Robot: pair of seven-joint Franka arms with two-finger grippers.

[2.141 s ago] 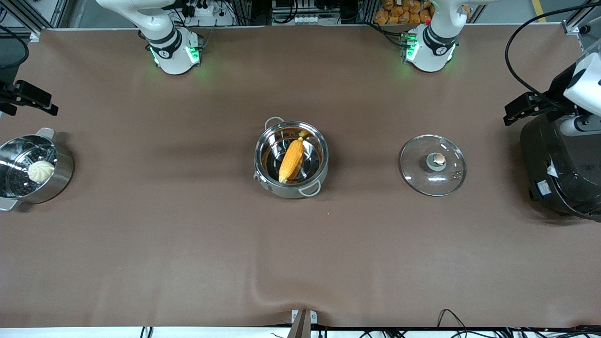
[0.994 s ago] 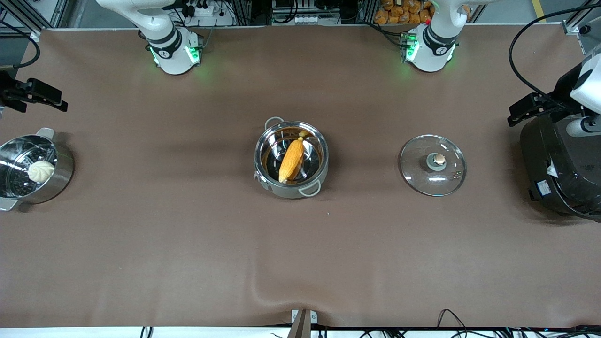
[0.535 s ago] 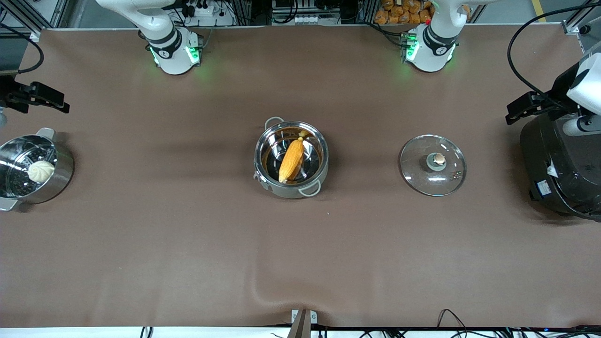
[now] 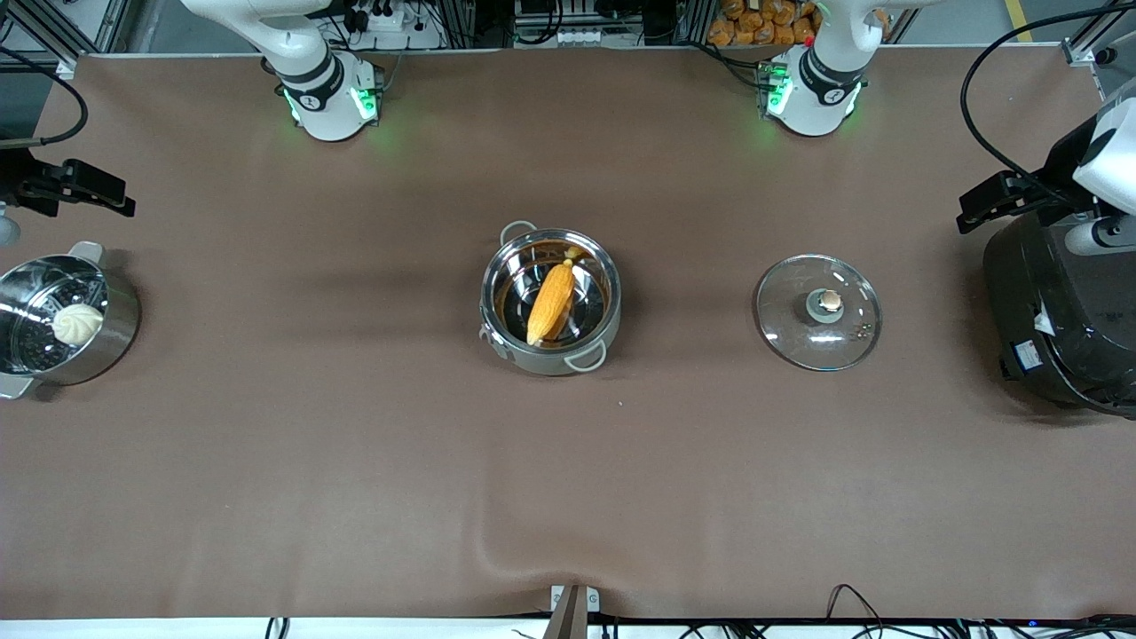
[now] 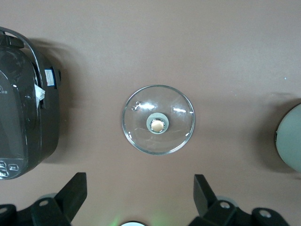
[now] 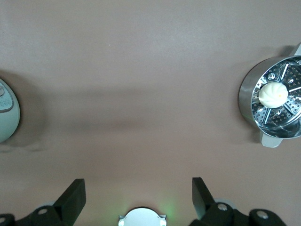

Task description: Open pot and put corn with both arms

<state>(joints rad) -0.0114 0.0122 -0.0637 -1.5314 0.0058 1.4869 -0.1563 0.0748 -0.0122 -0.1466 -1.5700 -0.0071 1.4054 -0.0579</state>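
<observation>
The shiny steel pot (image 4: 550,302) stands open in the middle of the table. The yellow-orange corn (image 4: 550,303) lies slantwise inside it. Its glass lid (image 4: 818,311) with the metal knob lies flat on the table toward the left arm's end, and shows in the left wrist view (image 5: 158,119). My left gripper (image 4: 998,202) is open and empty, high up beside the black cooker; it shows in the left wrist view (image 5: 140,189). My right gripper (image 4: 84,188) is open and empty, high up near the steamer pot; it shows in the right wrist view (image 6: 137,192). The pot's edge shows in both wrist views (image 5: 290,143) (image 6: 7,117).
A steel steamer pot (image 4: 106,342) with a white bun (image 4: 77,323) stands at the right arm's end of the table. A big black cooker (image 4: 1061,311) stands at the left arm's end. Brown cloth covers the table (image 4: 355,461).
The right gripper has drifted a little toward the middle of the table. The left gripper has barely shifted. Pot, corn and lid have not moved.
</observation>
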